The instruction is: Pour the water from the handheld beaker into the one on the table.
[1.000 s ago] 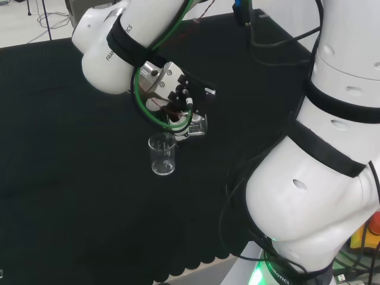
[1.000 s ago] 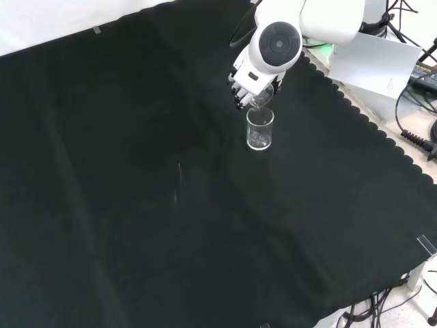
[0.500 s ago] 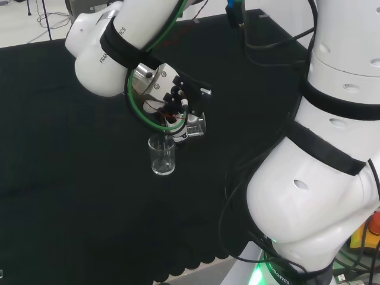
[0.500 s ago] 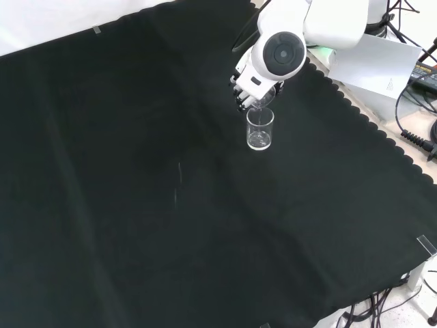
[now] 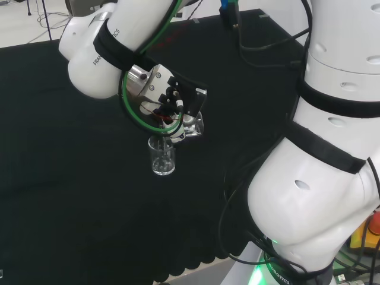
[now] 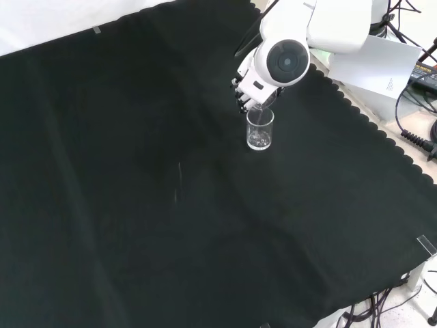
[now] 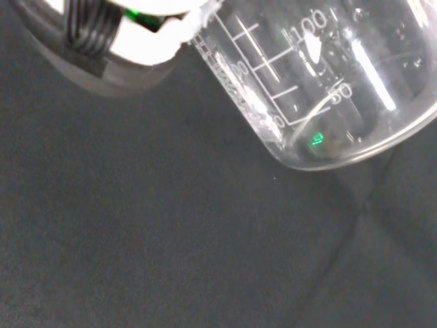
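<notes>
A: Going left to right in the head view, what comes first?

B: The standing beaker, upright on the counter, its long axis vertical and its mouth up. Just above and to its right the hand holds the held beaker, with the fingers curled round its wall.

A: And which way does the held one point?

B: It is tipped well over. Its long axis slants down, and the mouth reaches over the standing beaker's rim, so I judge the pour is in progress. In the wrist view its base shows close, with graduation lines on the wall and a little water inside.

A: How will it handle?

B: Probably light, stiff, smooth and slippery when wet, and breakable if it is glass. The mid wall is the place to hold it, as now. The standing beaker looks light too, so a nudge at its rim could tip it.
</notes>
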Action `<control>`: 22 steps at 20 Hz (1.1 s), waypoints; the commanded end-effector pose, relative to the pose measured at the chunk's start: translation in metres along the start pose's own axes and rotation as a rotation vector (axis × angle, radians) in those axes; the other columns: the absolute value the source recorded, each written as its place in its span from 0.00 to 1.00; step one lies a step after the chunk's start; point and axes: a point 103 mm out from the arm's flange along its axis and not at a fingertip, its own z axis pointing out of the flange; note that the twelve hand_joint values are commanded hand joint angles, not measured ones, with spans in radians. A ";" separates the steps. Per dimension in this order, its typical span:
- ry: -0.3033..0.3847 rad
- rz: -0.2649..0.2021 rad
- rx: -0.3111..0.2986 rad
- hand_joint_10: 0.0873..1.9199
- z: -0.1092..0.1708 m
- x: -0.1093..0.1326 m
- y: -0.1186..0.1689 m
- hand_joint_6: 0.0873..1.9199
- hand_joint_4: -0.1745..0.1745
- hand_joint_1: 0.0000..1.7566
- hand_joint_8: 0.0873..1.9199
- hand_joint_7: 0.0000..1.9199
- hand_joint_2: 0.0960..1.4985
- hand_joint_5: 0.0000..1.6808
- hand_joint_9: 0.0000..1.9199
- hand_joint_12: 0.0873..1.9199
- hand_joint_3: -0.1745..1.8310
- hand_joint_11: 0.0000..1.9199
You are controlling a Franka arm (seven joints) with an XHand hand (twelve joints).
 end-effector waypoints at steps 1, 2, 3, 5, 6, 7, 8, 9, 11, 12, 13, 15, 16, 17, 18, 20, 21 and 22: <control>-0.012 0.004 0.012 0.00 -0.007 0.003 0.000 0.11 0.00 0.75 0.10 0.75 0.67 0.83 0.92 0.27 0.00 0.75; -0.016 0.004 0.016 0.00 -0.007 0.003 0.001 0.11 0.00 0.75 0.10 0.75 0.67 0.83 0.92 0.27 0.00 0.75; -0.022 0.004 0.020 0.00 -0.007 0.004 0.001 0.11 0.00 0.75 0.10 0.75 0.67 0.83 0.92 0.27 0.00 0.75; -0.028 0.004 0.026 0.00 -0.008 0.005 0.001 0.11 0.00 0.75 0.10 0.75 0.67 0.83 0.92 0.27 0.00 0.75; -0.031 0.004 0.028 0.00 -0.009 0.005 0.002 0.11 0.00 0.75 0.10 0.75 0.67 0.83 0.92 0.27 0.00 0.75; -0.036 0.004 0.030 0.00 -0.009 0.006 0.002 0.11 0.00 0.75 0.10 0.75 0.67 0.83 0.92 0.27 0.00 0.75; -0.041 0.005 0.032 0.00 -0.009 0.006 0.002 0.11 0.00 0.75 0.10 0.75 0.67 0.83 0.92 0.27 0.00 0.75; -0.047 0.006 0.035 0.00 -0.010 0.006 0.002 0.11 0.00 0.75 0.10 0.75 0.67 0.83 0.92 0.27 0.00 0.75; -0.054 0.008 0.039 0.00 -0.011 0.006 0.002 0.12 0.00 0.75 0.11 0.75 0.67 0.82 0.92 0.27 0.00 0.75; -0.055 0.009 0.039 0.00 -0.011 0.006 0.002 0.12 0.00 0.75 0.11 0.75 0.67 0.82 0.92 0.27 0.00 0.75; -0.058 0.010 0.041 0.00 -0.012 0.006 0.002 0.12 0.00 0.75 0.11 0.75 0.67 0.82 0.92 0.27 0.00 0.75; -0.058 0.010 0.044 0.00 -0.013 0.005 0.002 0.12 0.00 0.75 0.11 0.75 0.67 0.82 0.92 0.27 0.00 0.75; -0.063 0.011 0.045 0.00 -0.013 0.005 0.001 0.12 0.00 0.75 0.11 0.75 0.67 0.82 0.92 0.27 0.00 0.75; -0.064 0.012 0.045 0.00 -0.014 0.005 0.001 0.12 0.00 0.75 0.11 0.75 0.67 0.82 0.92 0.27 0.00 0.75; -0.064 0.012 0.048 0.00 -0.014 0.005 0.001 0.12 0.00 0.75 0.11 0.75 0.67 0.82 0.92 0.27 0.00 0.75; -0.070 0.014 0.057 0.00 -0.015 0.005 0.001 0.12 0.00 0.75 0.11 0.75 0.67 0.82 0.92 0.27 0.00 0.75; -0.074 0.014 0.061 0.00 -0.015 0.005 0.001 0.12 0.00 0.75 0.11 0.75 0.67 0.82 0.92 0.27 0.00 0.75; -0.076 0.015 0.062 0.00 -0.016 0.006 0.001 0.12 0.00 0.75 0.11 0.75 0.67 0.82 0.92 0.27 0.00 0.75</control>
